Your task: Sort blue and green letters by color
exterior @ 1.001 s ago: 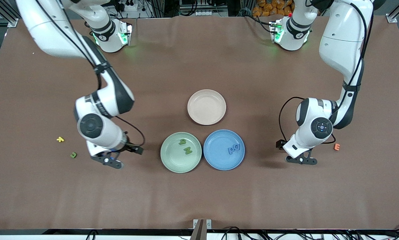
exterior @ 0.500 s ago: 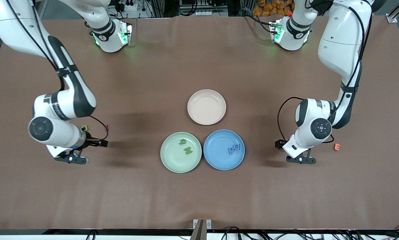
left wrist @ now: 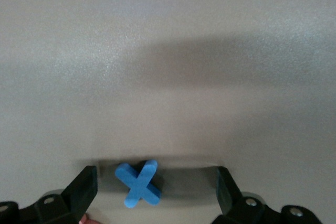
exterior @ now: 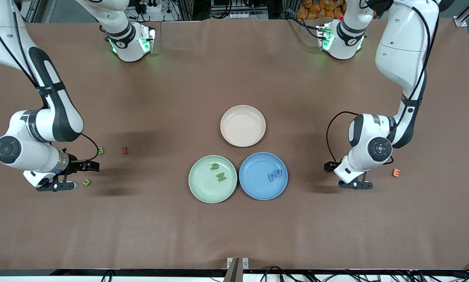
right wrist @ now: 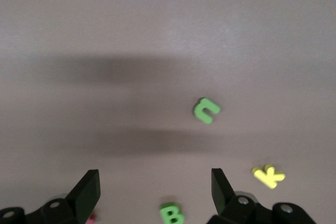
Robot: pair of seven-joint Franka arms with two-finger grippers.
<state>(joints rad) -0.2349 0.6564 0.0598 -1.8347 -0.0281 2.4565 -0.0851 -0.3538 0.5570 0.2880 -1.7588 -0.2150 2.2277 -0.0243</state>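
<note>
1. Since a second ago my right arm has swung from beside the pale green round plate [exterior: 212, 179] out toward its own end of the table; my left arm has barely shifted.
2. My right gripper [exterior: 58, 185] hangs well above the table, jaws wide and empty, just beside the small green chunky U-shaped letter [exterior: 86, 181]. The green letter B [exterior: 100, 150] and a dark-red letter [exterior: 125, 150] lie farther from the front camera; a yellow letter [right wrist: 269, 176] lies close by.
3. My left gripper [left wrist: 157, 192] is spread wide, low over the blue foam letter X [left wrist: 138, 182], which lies between the fingers.
4. Green G and N [exterior: 221, 177] sit on the green plate; blue P and D [exterior: 275, 174] on the blue round plate [exterior: 263, 176]. The pink plate [exterior: 242, 125] holds nothing.
5. Risks: the green letter is off-centre from my right jaws, so closing here likely misses or flicks it. The neighbours are close enough to snag the yellow one.
</note>
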